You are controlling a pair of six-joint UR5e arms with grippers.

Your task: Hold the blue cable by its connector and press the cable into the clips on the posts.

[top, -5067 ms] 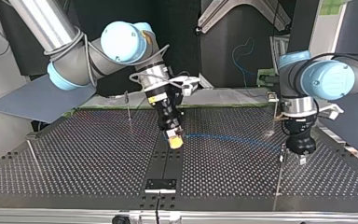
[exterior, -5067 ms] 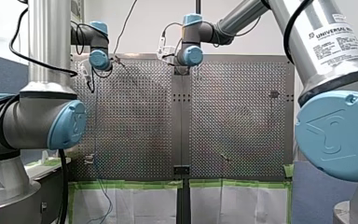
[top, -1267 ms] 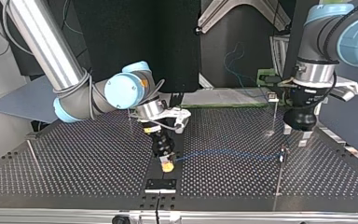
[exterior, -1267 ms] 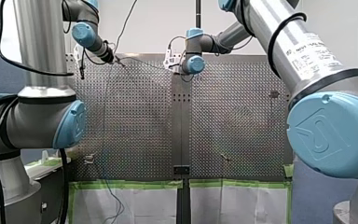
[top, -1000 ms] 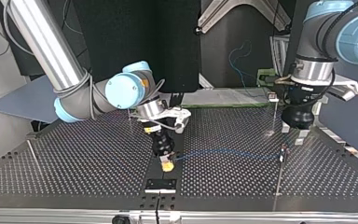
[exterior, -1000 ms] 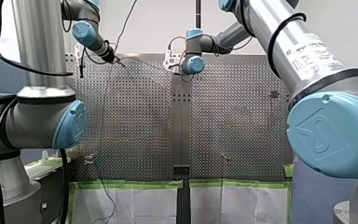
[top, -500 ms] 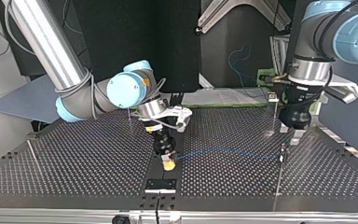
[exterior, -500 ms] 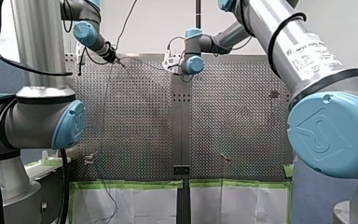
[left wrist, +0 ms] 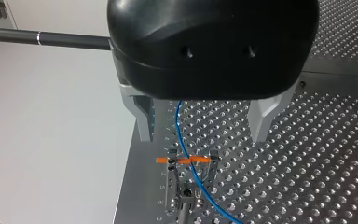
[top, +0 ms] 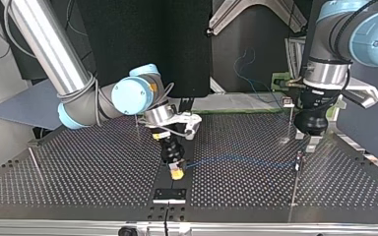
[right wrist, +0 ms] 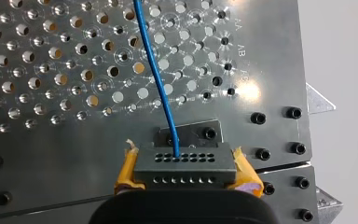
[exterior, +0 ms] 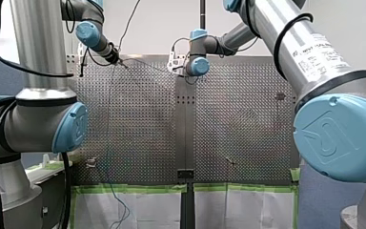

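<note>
A: Where's the blue cable [right wrist: 161, 70]?

B: One end goes into the connector [right wrist: 185, 161], a dark grey block w/ rows of holes. The right gripper [right wrist: 185, 175] clamps that connector btw its yellow pads [right wrist: 127, 172]. It sits low over the tabletop [top: 78, 172], approx mid-way along the edge at the top view's bottom.

A: And from there?

B: It runs just above the tabletop toward the edge at the top view's right, up to a thin post [top: 296, 179]. At the post's top is the clip [left wrist: 189, 162]. The cable crosses the clip's orange strip, btw the two prongs. Seated or not, can't tell.

A: Left gripper?

B: The left gripper [left wrist: 204, 128] hangs right over that clip. Its metal fingers [left wrist: 144, 121] are spread wide w/ nothing in them. The cable passes below, btw the fingers and clear of both.

A: Anything else?

B: A small black plate [top: 169, 194] lies at that same bottom edge, just in front of the right gripper. Another post [top: 136, 118] stands farther back, well apart from the cable.
</note>
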